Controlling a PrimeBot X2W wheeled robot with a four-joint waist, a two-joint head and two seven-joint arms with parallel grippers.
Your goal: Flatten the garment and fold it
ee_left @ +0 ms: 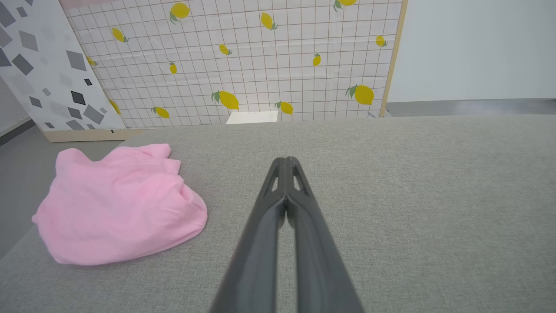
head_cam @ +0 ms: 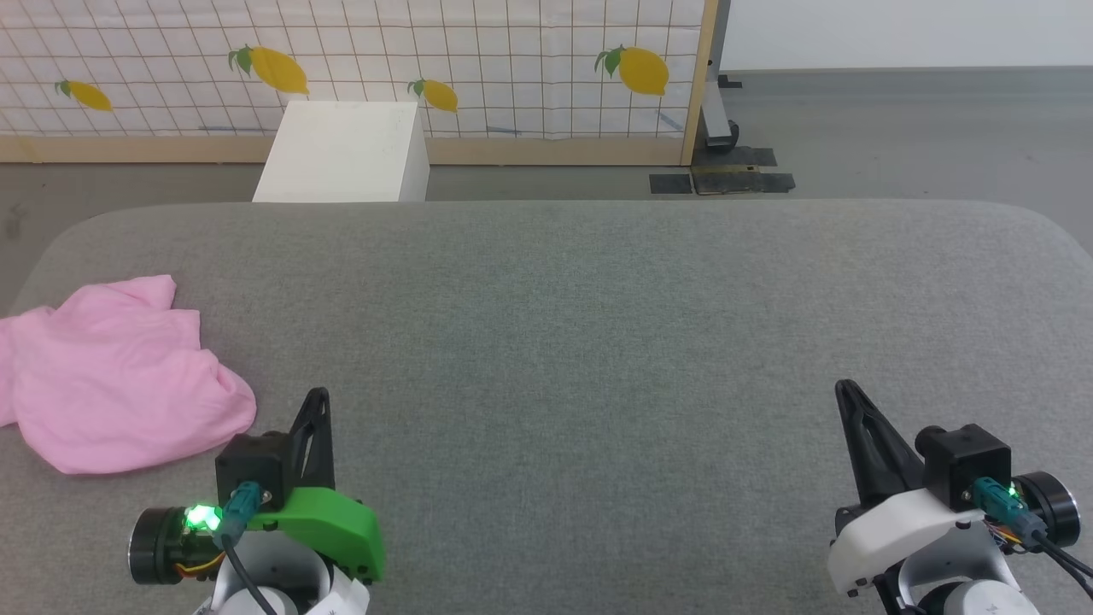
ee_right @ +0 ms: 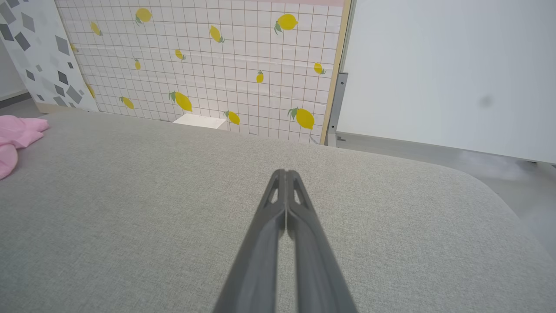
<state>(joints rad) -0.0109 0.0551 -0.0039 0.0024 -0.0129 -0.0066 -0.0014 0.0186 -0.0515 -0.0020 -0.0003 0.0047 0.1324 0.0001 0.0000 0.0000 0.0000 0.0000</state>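
The garment [head_cam: 119,376] lies in a loose, rumpled pink heap at the left end of the grey fabric-covered surface [head_cam: 598,325], with its far-left part reaching that view's edge. In the left wrist view the garment [ee_left: 121,204] sits bunched and rounded, with folds and a small flap at the far side, resting close to the surface's left rim. In the right wrist view only a sliver of it [ee_right: 17,134] shows at the left border.

The left end effector [head_cam: 318,401] hovers near the garment's lower right corner, just beside it but not touching. Its two dark fingers are pressed together with nothing between them, as the left wrist view [ee_left: 286,161] shows plainly. The right end effector [head_cam: 845,389] is well apart from the garment, over the right side of the surface. Its fingers are likewise together and hold nothing [ee_right: 286,173].

Beyond the far edge of the surface stands a white box [head_cam: 346,154] on the grey floor [head_cam: 897,128]. Behind it is a white grid panel printed with yellow lemons [head_cam: 512,60]. A second panel with grey diamond shapes [ee_left: 39,65] leans to the left of the lemon one
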